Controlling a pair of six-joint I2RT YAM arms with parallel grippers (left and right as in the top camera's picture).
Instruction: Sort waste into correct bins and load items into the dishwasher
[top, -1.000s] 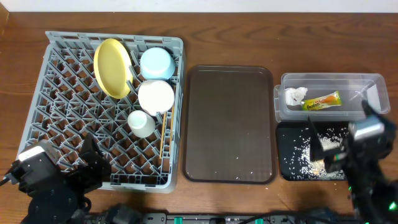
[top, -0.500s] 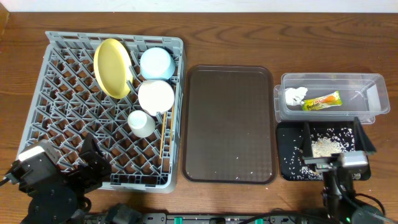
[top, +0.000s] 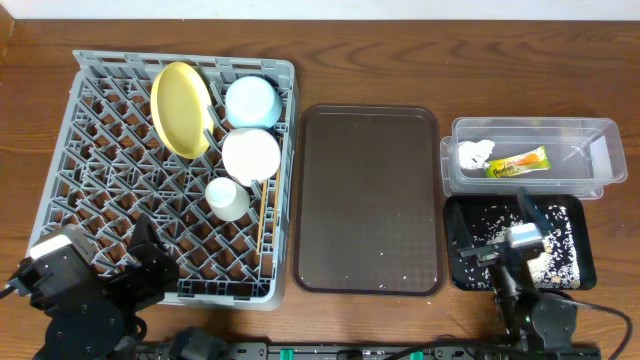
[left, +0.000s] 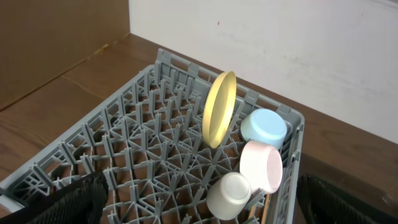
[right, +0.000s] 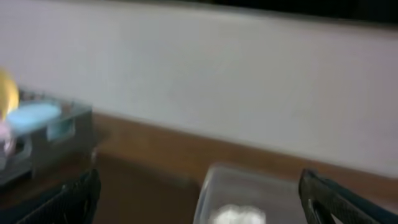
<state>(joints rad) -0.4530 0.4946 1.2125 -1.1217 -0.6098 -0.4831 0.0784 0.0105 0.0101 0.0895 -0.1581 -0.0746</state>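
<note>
While your right gripper (top: 497, 230) hangs released over the 4 o'clock black tray (top: 452, 281), clipping its rim would scatter rice scraps (top: 556, 258).

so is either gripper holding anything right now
Nothing is held. The left gripper is open with empty jaws over the rack, and the right gripper is open and empty over the black tray.

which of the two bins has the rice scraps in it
The shallow black tray, scattered with white rice scraps; the clear tub beside it holds only a crumpled napkin and a wrapper.
</note>
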